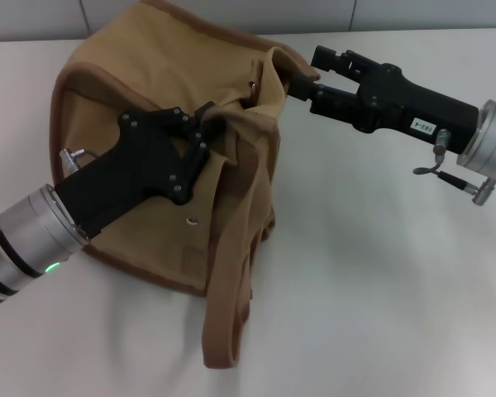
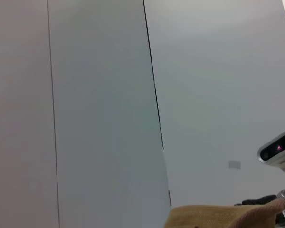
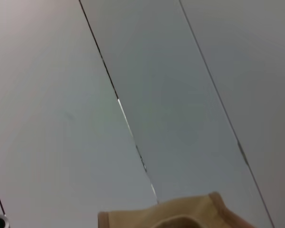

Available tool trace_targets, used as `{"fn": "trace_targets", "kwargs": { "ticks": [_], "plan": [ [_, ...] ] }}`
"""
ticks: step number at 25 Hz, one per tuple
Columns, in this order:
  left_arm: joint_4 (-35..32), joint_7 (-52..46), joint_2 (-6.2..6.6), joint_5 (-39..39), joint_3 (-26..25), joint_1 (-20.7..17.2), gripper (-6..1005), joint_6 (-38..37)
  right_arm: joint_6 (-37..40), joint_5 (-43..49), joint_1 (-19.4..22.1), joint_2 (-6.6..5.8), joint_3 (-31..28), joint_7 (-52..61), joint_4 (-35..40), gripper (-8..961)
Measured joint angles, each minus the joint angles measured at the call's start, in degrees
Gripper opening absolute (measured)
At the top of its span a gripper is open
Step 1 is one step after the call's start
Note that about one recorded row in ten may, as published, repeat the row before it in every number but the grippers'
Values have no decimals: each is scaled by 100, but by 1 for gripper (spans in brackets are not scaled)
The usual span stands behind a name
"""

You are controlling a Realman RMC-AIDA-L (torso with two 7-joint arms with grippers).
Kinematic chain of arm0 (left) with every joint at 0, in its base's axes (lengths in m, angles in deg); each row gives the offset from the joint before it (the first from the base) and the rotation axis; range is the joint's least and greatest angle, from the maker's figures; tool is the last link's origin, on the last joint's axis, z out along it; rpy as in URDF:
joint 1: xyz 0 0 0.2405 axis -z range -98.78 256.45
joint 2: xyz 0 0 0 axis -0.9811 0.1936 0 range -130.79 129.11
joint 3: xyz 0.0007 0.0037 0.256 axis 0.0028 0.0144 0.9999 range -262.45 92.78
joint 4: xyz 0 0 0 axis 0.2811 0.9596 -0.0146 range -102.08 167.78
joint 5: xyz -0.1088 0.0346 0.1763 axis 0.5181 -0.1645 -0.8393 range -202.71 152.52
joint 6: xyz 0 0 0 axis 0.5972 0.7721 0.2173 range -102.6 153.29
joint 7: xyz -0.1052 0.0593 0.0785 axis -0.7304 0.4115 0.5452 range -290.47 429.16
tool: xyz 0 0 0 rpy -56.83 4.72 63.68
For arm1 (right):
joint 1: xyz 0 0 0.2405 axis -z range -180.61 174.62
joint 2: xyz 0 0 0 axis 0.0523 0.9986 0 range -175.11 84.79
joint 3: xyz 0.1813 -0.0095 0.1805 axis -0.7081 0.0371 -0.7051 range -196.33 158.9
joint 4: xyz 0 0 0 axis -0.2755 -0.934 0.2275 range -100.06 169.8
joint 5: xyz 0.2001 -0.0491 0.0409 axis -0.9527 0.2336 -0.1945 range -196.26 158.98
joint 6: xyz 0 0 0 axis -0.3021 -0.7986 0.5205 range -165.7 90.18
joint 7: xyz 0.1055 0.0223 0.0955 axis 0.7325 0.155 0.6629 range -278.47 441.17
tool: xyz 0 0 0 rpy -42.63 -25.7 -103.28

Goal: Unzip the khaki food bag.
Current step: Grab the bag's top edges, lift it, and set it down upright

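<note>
Nearest, a wide tan fabric handle (image 1: 227, 306) droops off the bag's front onto the white table (image 1: 380, 298), open table all round to the right. Behind it the khaki food bag (image 1: 124, 83), a boxy soft tan canvas tote with brown piping, sits left of centre, its inside hidden. The left gripper (image 1: 205, 128) lies across its front, fingers pinched on bunched fabric near the top. Farther back, the right gripper (image 1: 302, 83) grips the top edge, fingertips buried in canvas. Both wrist views catch only a sliver of bag under grey wall panels (image 2: 99, 114).
</note>
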Motion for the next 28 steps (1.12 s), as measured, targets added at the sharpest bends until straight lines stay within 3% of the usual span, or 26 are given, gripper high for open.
{"fn": "trace_targets", "kwargs": {
  "ticks": [8,18,28],
  "plan": [
    [-27,1,0,36,-17,11,72,-6,-515,-14,-123,23,361,-361,-231,839],
    [-65,1,1,62,-38,6,75,28,-257,54,301,14,263,-528,-235,838],
    [-34,1,0,32,-4,22,78,35,-73,-155,144,-11,252,-89,-135,838]
  ]
}}
